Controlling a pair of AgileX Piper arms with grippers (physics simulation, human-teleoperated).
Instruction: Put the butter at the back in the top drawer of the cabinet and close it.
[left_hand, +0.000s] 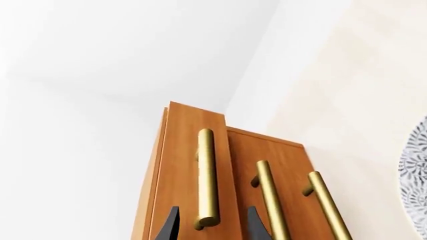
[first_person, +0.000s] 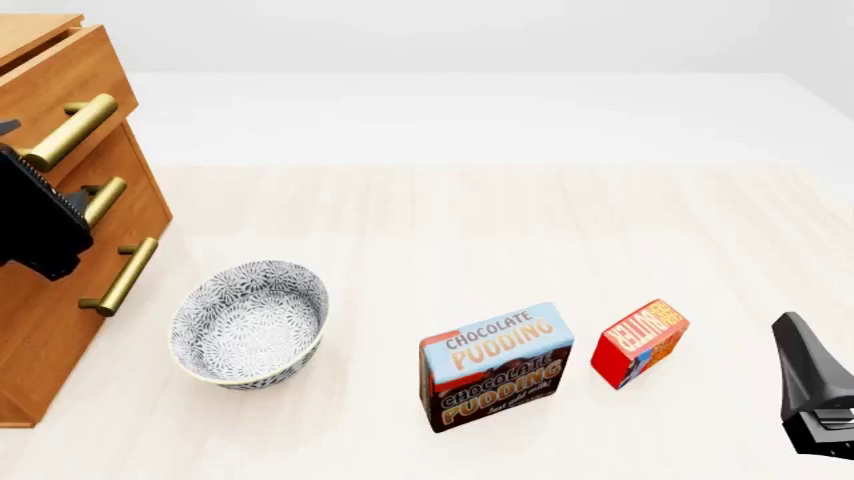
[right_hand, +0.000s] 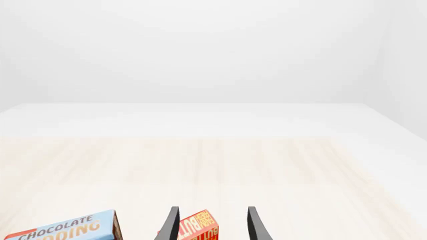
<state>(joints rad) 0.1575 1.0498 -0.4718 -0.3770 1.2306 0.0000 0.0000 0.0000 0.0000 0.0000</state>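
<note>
Both arms are matte black. The left gripper (left_hand: 212, 227) and right gripper (right_hand: 212, 225) each end in 2 slim, tapering black fingers (left_hand: 169, 225); the right arm's wrist block (first_person: 814, 395) is dark and angular.

A: What did your right wrist camera have?

B: You had the right gripper (right_hand: 212, 225) at the frame's edge, its two dark fingers (right_hand: 171, 226) spread apart with nothing touching them.

A: And between them?

B: You saw the butter (right_hand: 199, 227), a red box with white lettering, showing in the gap between the fingers but farther out on the table (right_hand: 220, 165), partly cut off by the frame.

A: Anything else?

B: The pudding box (right_hand: 63, 230) stood beside the butter, apart from it, blue top reading "CHOCOLATE," also cropped. You had pale wood tabletop beyond, then a plain white wall.
</note>
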